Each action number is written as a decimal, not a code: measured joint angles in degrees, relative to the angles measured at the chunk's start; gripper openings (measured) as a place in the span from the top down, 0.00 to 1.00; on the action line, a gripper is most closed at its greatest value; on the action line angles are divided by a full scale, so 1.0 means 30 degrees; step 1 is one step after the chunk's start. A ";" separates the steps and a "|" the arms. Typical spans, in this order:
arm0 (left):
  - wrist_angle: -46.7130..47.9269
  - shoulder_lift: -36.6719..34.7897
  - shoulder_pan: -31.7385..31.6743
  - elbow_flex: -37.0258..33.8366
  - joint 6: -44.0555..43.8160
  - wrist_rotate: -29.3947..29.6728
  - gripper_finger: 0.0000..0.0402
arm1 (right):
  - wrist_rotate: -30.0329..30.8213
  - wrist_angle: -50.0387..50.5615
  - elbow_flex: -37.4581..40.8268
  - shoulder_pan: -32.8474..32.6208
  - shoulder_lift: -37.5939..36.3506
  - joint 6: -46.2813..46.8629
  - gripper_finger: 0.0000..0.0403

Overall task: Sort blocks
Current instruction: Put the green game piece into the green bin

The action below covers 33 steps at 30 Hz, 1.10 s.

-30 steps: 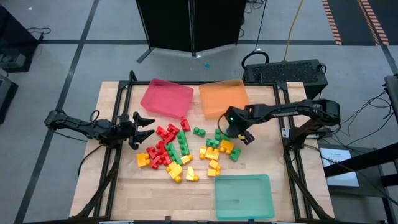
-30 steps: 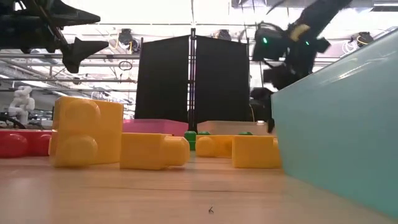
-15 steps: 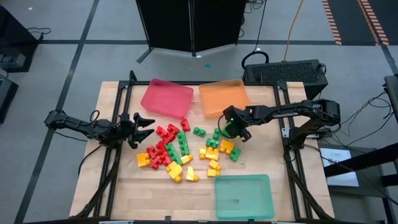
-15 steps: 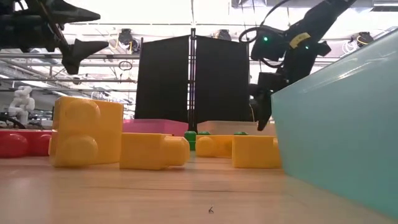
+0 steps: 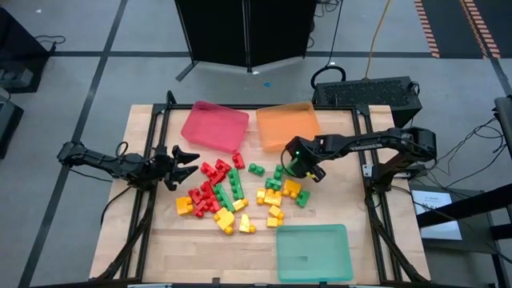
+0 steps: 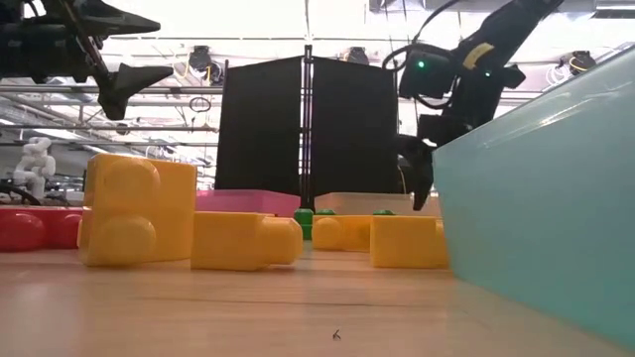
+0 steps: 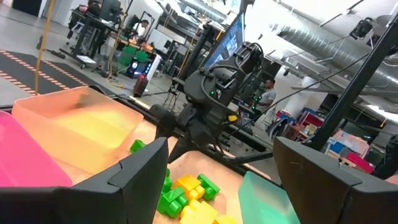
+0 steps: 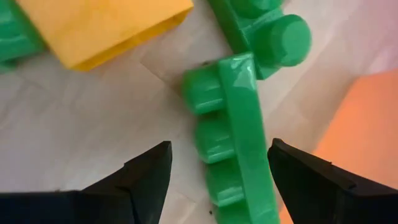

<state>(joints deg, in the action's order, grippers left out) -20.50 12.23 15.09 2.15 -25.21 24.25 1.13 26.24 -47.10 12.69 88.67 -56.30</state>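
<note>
Counter (image 5: 160,240) carries 3 trays: green tray (image 5: 314,253) well clear of right hand, toward front edge; orange tray (image 5: 286,126) just behind it; red tray (image 5: 214,126) beyond left hand.

Blocks (image 5: 232,196) scattered mid-counter between both hands, unsorted.

Right hand (image 5: 298,170) low over pile's right edge, fingers spread, holding nothing, likely lined up to pick.

Left hand (image 5: 186,166) waits beside red blocks, fingers spread, empty.

Green block (image 8: 239,137) lies flat between right fingers; long axis runs away from hand toward another green block, studs sideways.

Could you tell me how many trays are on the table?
3: a red tray at the far edge, an orange tray just off its right side, and a green tray at the near edge, right of the middle. None seems hidden.
</note>
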 joint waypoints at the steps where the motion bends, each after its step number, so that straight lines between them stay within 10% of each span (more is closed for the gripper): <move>1: -0.0003 0.0000 0.0000 0.0000 0.0007 0.0000 0.27 | 0.0053 -0.0365 0.0047 0.0028 0.0144 -0.0085 0.36; 13: 0.0062 0.0015 0.0000 0.0000 0.0000 0.0000 0.27 | 0.0292 -0.1041 -0.0004 0.0136 0.2158 -0.1080 0.37; 18: 0.0055 0.0015 0.0000 0.0000 0.0007 0.0000 0.27 | 0.0762 -0.0540 -0.0038 0.0100 0.2639 -0.0216 0.53; 21: 0.0055 0.0015 0.0000 0.0000 0.0007 0.0000 0.27 | 0.0960 -0.0234 -0.0159 0.0102 0.2653 0.1512 0.66; 33: 0.0150 0.0015 0.0000 0.0000 0.0022 0.0000 0.27 | 0.1335 0.2641 -0.3806 0.0116 0.0914 1.0218 0.66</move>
<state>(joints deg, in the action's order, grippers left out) -20.05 12.27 15.09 2.15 -25.15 24.25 5.13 34.16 -58.52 13.04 91.41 -25.65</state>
